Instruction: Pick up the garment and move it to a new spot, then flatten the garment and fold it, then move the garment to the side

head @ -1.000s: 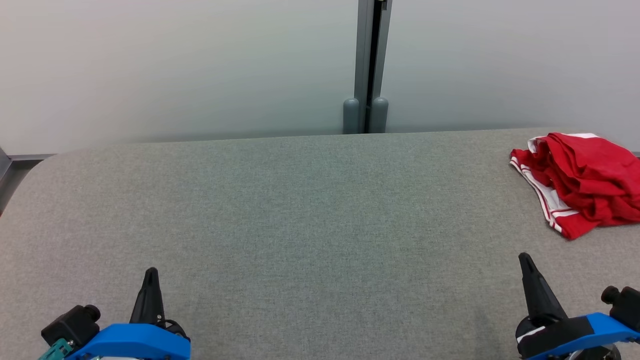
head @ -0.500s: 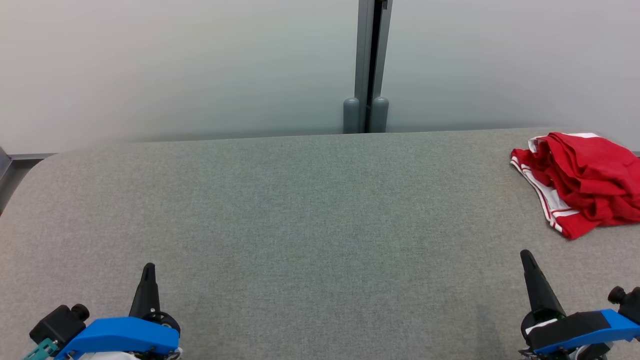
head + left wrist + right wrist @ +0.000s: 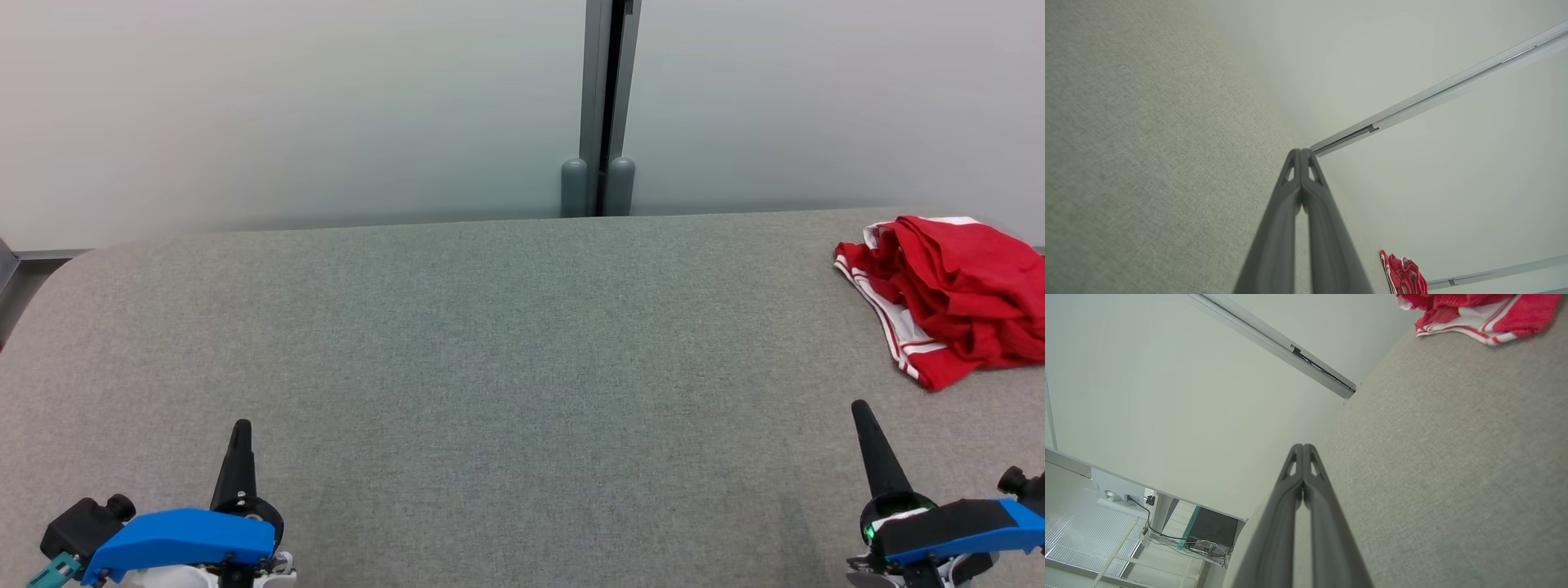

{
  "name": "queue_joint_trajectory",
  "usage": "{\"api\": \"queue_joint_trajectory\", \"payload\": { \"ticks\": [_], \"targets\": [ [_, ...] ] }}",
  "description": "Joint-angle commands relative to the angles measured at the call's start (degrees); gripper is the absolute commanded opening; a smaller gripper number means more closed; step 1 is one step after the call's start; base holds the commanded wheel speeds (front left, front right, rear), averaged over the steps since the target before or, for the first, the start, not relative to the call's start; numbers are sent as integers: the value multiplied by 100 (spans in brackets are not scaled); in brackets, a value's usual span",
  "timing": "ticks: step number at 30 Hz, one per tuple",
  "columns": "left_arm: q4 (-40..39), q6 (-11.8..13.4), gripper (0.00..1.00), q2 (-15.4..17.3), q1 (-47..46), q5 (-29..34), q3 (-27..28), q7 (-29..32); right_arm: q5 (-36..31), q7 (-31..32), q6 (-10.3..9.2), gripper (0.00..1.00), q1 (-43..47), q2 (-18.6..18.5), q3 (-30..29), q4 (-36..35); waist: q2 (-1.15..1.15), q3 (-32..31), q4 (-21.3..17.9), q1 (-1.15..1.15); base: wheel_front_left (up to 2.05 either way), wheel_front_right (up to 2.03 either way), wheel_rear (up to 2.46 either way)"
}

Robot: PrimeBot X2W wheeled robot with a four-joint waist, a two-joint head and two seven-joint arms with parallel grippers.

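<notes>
Now, notes from the head view: the grey fabric table [image 3: 506, 343] runs wide, backed by pale wall panels [image 3: 286, 106] with a grey metal post [image 3: 604, 106] at the join between them. The garment [image 3: 947, 302], red with white stripes, sits bunched in a heap on the table's far right, against the back edge. Only open table cloth lies between it and the right gripper [image 3: 857, 406], which is well short of it. The left gripper [image 3: 241, 425] is at the near left, far from the heap. Both pincers are pressed fully together, fingers touching along their length in the wrist views, holding nothing.

Past the table edge, the right wrist view catches a dark box [image 3: 1212, 526] and loose cables [image 3: 1208, 549] low down.

Cut off: the garment's right side runs out of the head view, so its full shape is unclear. Both gripper bodies are clipped by the bottom edge. In the left wrist view the garment is a small red scrap at the bottom edge.

Since a second ago: both blue gripper bodies sit slightly higher in the head view and the fingers look slimmer, as if turned. Garment and post unchanged
</notes>
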Motion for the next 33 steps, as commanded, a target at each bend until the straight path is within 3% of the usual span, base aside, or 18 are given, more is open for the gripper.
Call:
{"api": "queue_joint_trajectory", "payload": {
  "ticks": [1,33],
  "targets": [
    [-41,-45,0,16,-169,-113,69,26,135,16,2,0,-162,-18,-21,-33,0,0,0,0,0,0,0],
    [71,-332,0,-150,-367,-1724,422,384,1891,200,2,0,-375,-21,-80,240,0,19,11,0,0,0,0]
  ]
}}
